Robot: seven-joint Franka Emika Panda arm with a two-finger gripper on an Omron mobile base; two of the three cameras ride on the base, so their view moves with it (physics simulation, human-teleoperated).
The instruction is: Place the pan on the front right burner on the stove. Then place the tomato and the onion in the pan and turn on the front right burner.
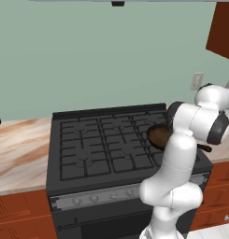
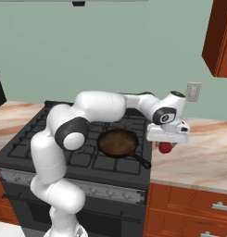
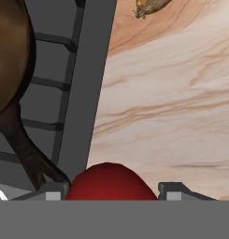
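tomato (image 3: pixel 109 182) sits between my gripper (image 3: pixel 108 195) fingers, which appear clamped on it above the counter (image 3: pixel 172 102). pan (image 2: pixel 117 141) rests on the front right burner, just left of the gripper, ready to receive it. onion (image 3: pixel 151 6) waits farther ahead.

The tomato (image 3: pixel 109 182) between the fingertips is cut off below by the hand view's edge, and whether they touch it is unclear. The onion (image 3: pixel 151 6), far ahead, is cropped at the top edge. In the left base view the arm hides part of the pan (image 1: pixel 159 135).
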